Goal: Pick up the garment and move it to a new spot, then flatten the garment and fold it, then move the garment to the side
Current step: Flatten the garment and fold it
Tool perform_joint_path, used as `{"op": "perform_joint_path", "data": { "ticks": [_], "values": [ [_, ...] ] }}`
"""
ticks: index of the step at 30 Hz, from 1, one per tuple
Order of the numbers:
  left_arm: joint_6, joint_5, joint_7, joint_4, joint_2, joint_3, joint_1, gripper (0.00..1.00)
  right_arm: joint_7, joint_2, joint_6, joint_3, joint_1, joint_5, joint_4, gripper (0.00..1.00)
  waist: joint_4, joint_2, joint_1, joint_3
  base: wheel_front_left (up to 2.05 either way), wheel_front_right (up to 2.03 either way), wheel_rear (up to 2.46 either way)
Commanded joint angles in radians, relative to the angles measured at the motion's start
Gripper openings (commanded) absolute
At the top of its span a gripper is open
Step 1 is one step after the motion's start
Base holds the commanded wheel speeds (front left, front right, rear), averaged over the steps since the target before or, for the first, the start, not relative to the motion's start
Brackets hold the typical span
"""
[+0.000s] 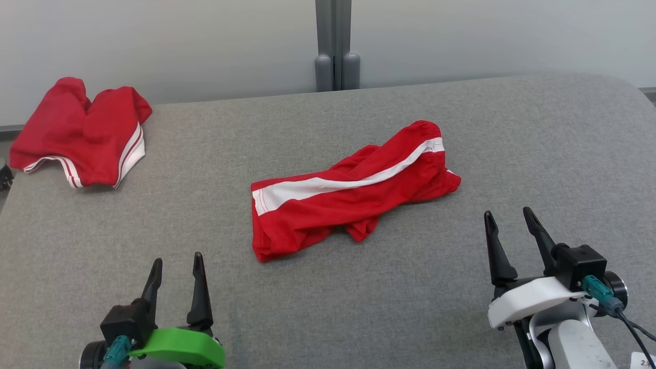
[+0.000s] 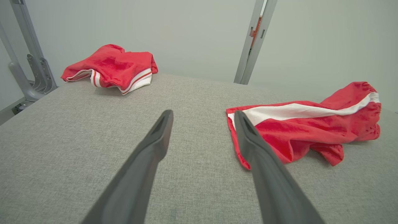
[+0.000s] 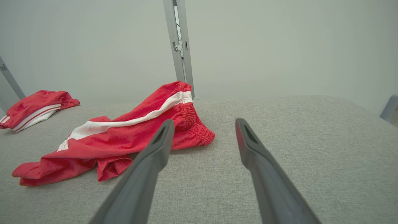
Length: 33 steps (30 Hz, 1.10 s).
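Garment (image 1: 353,197), long axis 8-to-2 o'clock, lies at 10 o'clock of the nearer, spread right pincer (image 1: 507,211); left pincer (image 1: 178,257) likewise spread.

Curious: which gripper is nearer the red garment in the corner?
Left. The left gripper shares a side with the corner garment; the right gripper is opposite, beyond the middle garment.

The shorts (image 1: 353,197) are bright red with one broad white stripe down the side. The other garment (image 1: 82,136) is the same red, edged in white with thin red lines. The table (image 1: 512,154) is flecked grey. The left end effector (image 1: 177,259) has dark fingers on a green mount, and the right end effector (image 1: 508,211) has dark fingers on white.
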Motion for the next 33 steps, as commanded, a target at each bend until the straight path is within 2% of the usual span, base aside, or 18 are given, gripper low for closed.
{"op": "perform_joint_path", "data": {
  "ticks": [1,7,14,18,25,31,32,33],
  "values": [
    [-0.003,0.006,0.0,-0.002,-0.001,0.003,0.007,1.0,-0.003,-0.002,-0.001,-0.001,-0.009,0.004,0.001,1.0,0.001,0.0,0.0,0.002,0.0,0.0,0.0],
    [-0.011,0.014,0.0,-0.009,-0.005,0.001,-0.014,1.0,-0.003,-0.002,-0.001,-0.031,-0.032,-0.001,0.013,1.0,0.02,0.0,0.0,0.032,0.0,0.0,0.0],
    [-0.013,0.021,0.0,-0.023,-0.01,-0.005,-0.048,1.0,0.02,-0.002,-0.001,-0.094,-0.196,-0.109,0.096,1.0,0.076,0.0,0.0,0.099,0.0,0.0,0.0],
    [-0.015,0.022,0.0,-0.023,-0.011,-0.01,-0.063,1.0,0.067,-0.016,-0.001,-0.101,-0.31,-0.16,0.176,1.0,0.113,0.0,0.0,0.13,0.0,0.0,0.0],
    [-0.007,0.002,0.0,-0.028,-0.012,-0.034,-0.087,1.0,0.129,-0.061,-0.001,-0.088,-0.468,-0.133,0.369,1.0,0.167,0.0,0.0,0.172,0.0,0.0,0.0],
    [0.004,-0.006,0.0,-0.035,-0.012,-0.039,-0.094,1.0,0.143,-0.097,-0.001,-0.042,-0.543,-0.113,0.496,1.0,0.187,0.0,0.0,0.188,0.0,0.0,0.0],
    [0.003,-0.007,0.0,-0.036,-0.012,-0.038,-0.092,1.0,0.136,-0.1,-0.001,-0.035,-0.549,-0.109,0.51,0.95,0.186,0.0,0.0,0.189,0.0,0.0,0.0],
    [0.005,-0.008,0.0,-0.038,-0.012,-0.038,-0.09,1.0,0.132,-0.101,-0.001,-0.032,-0.552,-0.104,0.519,0.74,0.185,0.0,0.0,0.189,0.0,0.0,0.0]
  ]
}}
